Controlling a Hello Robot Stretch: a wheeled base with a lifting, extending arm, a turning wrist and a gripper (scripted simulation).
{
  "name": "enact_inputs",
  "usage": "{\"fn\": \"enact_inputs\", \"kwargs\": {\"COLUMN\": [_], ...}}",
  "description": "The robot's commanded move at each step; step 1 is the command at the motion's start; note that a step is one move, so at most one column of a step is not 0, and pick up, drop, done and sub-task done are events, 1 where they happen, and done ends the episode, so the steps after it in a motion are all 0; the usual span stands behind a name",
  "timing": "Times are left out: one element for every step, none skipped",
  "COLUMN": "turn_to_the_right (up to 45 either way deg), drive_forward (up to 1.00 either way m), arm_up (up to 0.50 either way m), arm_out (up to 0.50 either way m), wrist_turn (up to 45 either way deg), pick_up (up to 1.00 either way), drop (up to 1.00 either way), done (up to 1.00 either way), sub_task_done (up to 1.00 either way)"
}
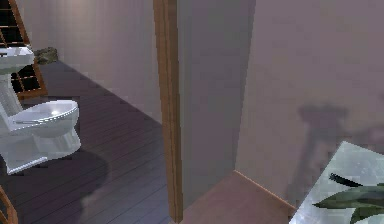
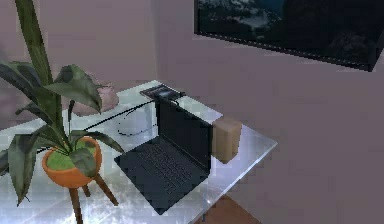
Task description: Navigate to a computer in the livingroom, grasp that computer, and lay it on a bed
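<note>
Claw: you cannot tell its state from these views. Your laptop (image 2: 172,158) is in the arm side view, near centre and a bit toward 6 o'clock. Its lid is up and the dark screen stands upright, with the keyboard half flat on the table (image 2: 255,158), reaching out toward 7 o'clock. A tan box (image 2: 228,140) stands on the table at the laptop's 3 o'clock, just beside the screen's edge. At the laptop's 12 o'clock a dark flat thing (image 2: 162,94) lies near the table's far corner, too small to name. At its 10 o'clock there is a pale round thing (image 2: 132,126); you can't tell what it is. At 9 o'clock a plant (image 2: 50,95) grows from an orange pot (image 2: 68,165) on wooden legs, near the laptop's base, its leaves reaching the top edge. You can't tell whether the legs stand on the table. A dark picture (image 2: 290,28) hangs on the pale wall at 1 o'clock. In the forward view a wooden door frame (image 1: 169,110) runs top to bottom at centre. At its 9 o'clock a white toilet (image 1: 42,130) stands on dark floor, with a sink (image 1: 14,60) at 10 o'clock above it. The table's corner shows at 5 o'clock, with green leaves (image 1: 352,198) over it.
</note>
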Motion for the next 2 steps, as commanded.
{"fn": "enact_inputs", "kwargs": {"turn_to_the_right": [0.0, 0.0], "drive_forward": [0.0, 0.0], "arm_up": [0.32, 0.0], "arm_out": [0.0, 0.16], "wrist_turn": [0.0, 0.0], "pick_up": [0.0, 0.0], "drop": [0.0, 0.0], "done": [0.0, 0.0], "sub_task_done": [0.0, 0.0]}}
